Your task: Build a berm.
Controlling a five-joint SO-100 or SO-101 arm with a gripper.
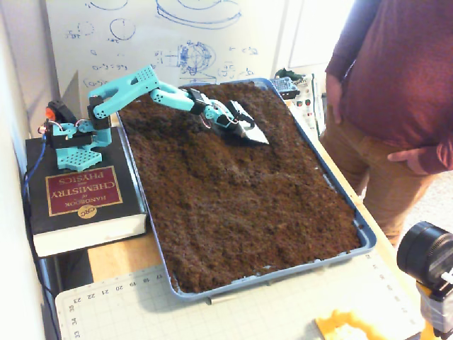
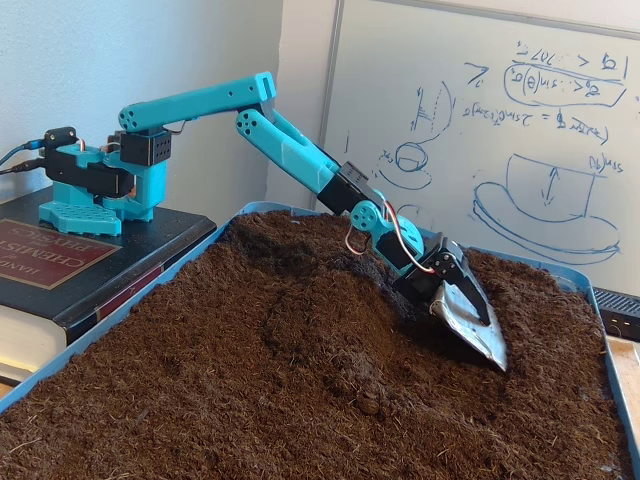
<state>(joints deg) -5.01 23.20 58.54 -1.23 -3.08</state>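
Observation:
The berm (image 1: 185, 139) (image 2: 305, 300) is a low mound of dark loose soil in the back part of the blue tray (image 1: 368, 237) (image 2: 225, 222). The teal arm is stretched low over it. My gripper (image 1: 244, 126) (image 2: 462, 305) is shut on a silver scoop blade (image 1: 256, 134) (image 2: 482, 335). The blade's lower edge is pressed into the soil just past the mound, on its right side in both fixed views. A dark hollow lies between the blade and the mound.
The arm's base (image 1: 71, 142) (image 2: 95, 185) stands on a thick book (image 1: 81, 198) left of the tray. A person (image 1: 396, 85) stands close to the tray's right edge. A camera (image 1: 428, 258) and a cutting mat (image 1: 233, 312) lie at the front; a whiteboard (image 2: 480, 120) stands behind.

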